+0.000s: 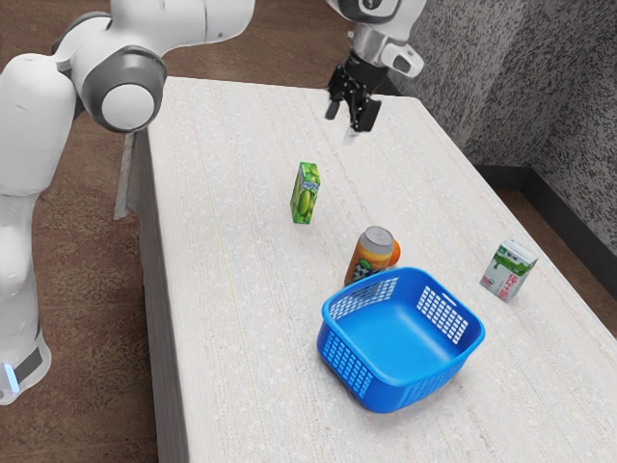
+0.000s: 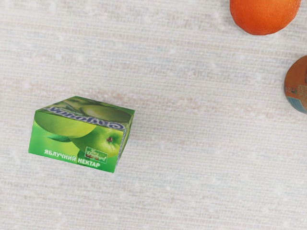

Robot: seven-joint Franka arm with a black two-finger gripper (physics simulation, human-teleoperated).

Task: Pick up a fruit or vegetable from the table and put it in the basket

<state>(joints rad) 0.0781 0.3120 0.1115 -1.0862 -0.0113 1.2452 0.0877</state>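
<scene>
The orange (image 2: 265, 14) looks round, its pointing direction unclear.

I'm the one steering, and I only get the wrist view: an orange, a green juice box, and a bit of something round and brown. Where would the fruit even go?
Observer: Into the blue basket, which stands on the table close to that brown thing.

Operator: And what is the brown thing? It's cut off at my picture's edge.

Observer: A drink can, standing upright, with a silvery top.

Operator: Are those pinchy fingers ready, or shut?

Observer: The fingers stand apart, up above the table.
</scene>
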